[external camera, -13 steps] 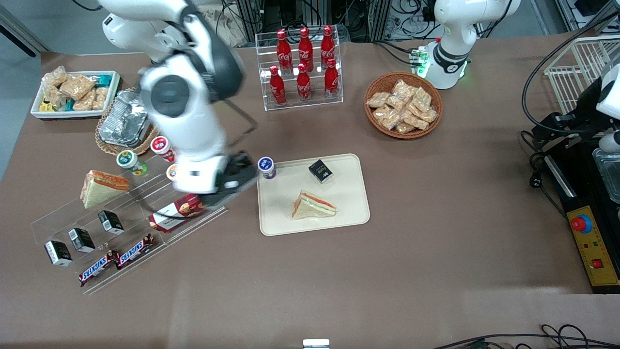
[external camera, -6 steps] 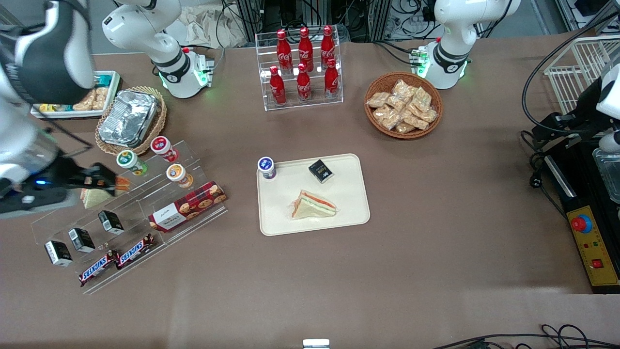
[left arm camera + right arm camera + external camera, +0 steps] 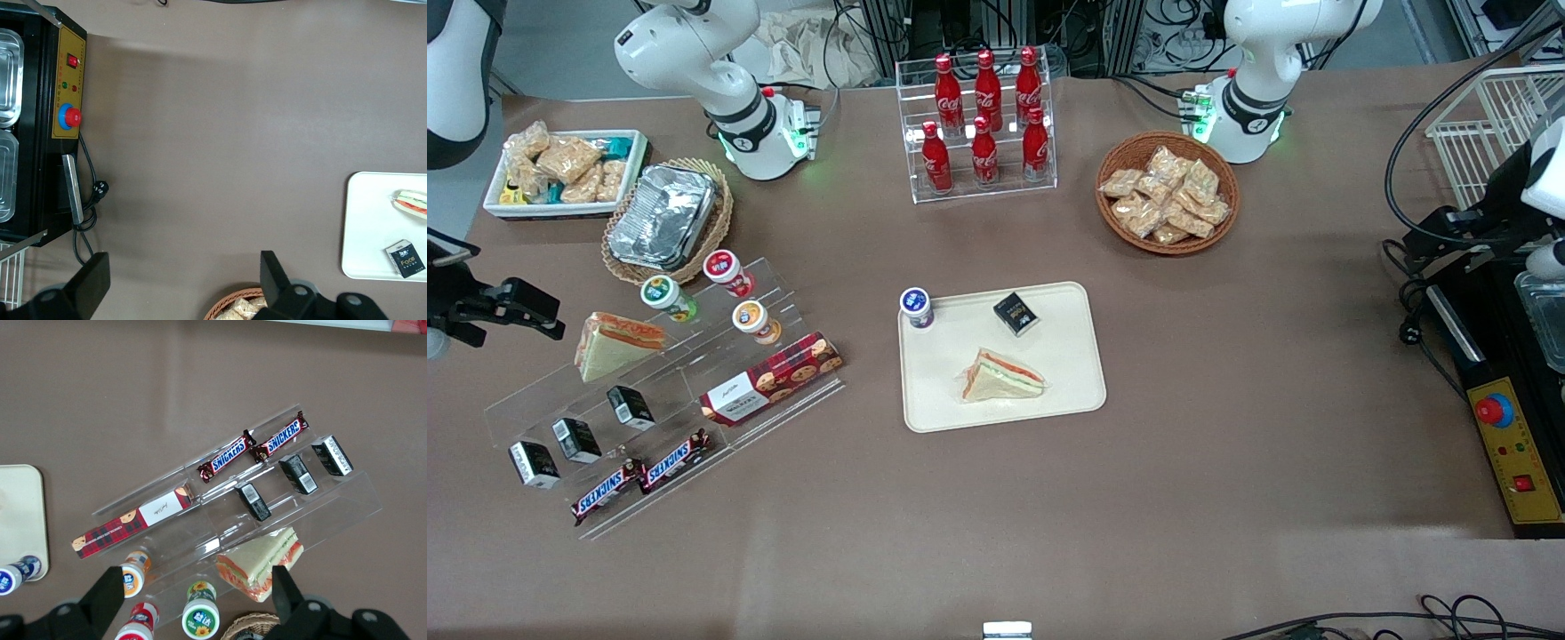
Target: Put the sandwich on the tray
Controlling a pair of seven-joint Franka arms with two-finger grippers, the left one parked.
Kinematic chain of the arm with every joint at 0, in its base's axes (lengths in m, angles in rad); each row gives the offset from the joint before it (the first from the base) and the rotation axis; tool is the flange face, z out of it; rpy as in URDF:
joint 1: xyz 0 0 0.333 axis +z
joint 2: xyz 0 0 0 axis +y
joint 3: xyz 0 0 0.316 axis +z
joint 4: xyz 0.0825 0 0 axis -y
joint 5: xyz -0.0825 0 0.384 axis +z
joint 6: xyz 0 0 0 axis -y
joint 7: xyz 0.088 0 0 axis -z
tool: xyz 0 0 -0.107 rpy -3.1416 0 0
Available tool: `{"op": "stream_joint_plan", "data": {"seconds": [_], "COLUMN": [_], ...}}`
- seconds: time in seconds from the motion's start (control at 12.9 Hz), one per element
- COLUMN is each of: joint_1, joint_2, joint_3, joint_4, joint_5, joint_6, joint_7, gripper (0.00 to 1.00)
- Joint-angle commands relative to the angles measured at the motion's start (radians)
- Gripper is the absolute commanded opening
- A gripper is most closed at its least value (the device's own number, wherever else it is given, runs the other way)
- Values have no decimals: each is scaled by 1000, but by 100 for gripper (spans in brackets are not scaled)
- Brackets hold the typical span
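Observation:
The sandwich, a clear-wrapped wedge with thin orange-red and green layers on its cut edge, lies on the cream-beige tray, in the part nearer the front camera. It also shows in the left wrist view on the tray. My right gripper is open and empty, high above the table at the working arm's end, far from the tray. In the right wrist view the gripper hangs over the clear shelf, and a tray corner shows.
A black box and a blue-lidded cup sit on the tray. The clear shelf holds another wedge with a broad orange-red face, cups, a cookie box, black boxes and Snickers bars. A foil container, a snack bin, a cola rack and a snack basket stand farther from the camera.
My right arm has swung from beside the tray out to the working arm's end of the table. The sandwich has stayed on the tray.

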Motion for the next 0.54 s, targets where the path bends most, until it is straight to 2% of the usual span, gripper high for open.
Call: {"op": "stream_joint_plan", "data": {"seconds": [0.0,0.47], "joint_1": [19,10], "joint_2": [-11,-13], "joint_3": [1,7], "joint_4": [-10,-3], "joint_5": [30,30], "joint_6": [-18,-30], "joint_7": [24,22], "gripper": [99,99]}}
